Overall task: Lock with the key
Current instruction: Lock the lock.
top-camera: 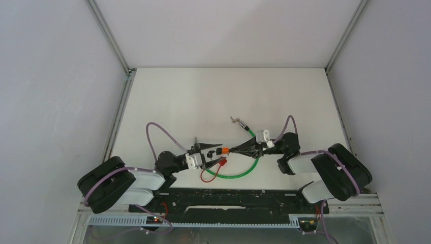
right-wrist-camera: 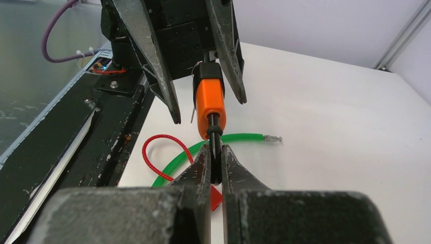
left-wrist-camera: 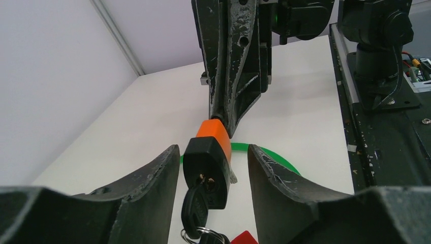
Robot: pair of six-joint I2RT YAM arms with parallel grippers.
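The cable lock [top-camera: 220, 151] has an orange and black body and is held off the table between both arms. My right gripper [right-wrist-camera: 214, 148] is shut on the lock's black neck, just behind the orange part [right-wrist-camera: 209, 101]. My left gripper [left-wrist-camera: 212, 151] is open, its fingers [left-wrist-camera: 152, 175] either side of the black keyhole end [left-wrist-camera: 206, 168] without touching. The black key [left-wrist-camera: 195, 211] sticks in the keyhole and hangs down with its ring and red tag [left-wrist-camera: 244, 238].
The green cable [top-camera: 245, 170] loops on the table under the lock, and its free metal-tipped end [top-camera: 234, 120] lies farther back. A red coiled cord [right-wrist-camera: 152, 147] lies near the front edge. The black base rail [top-camera: 228, 195] runs along the near edge.
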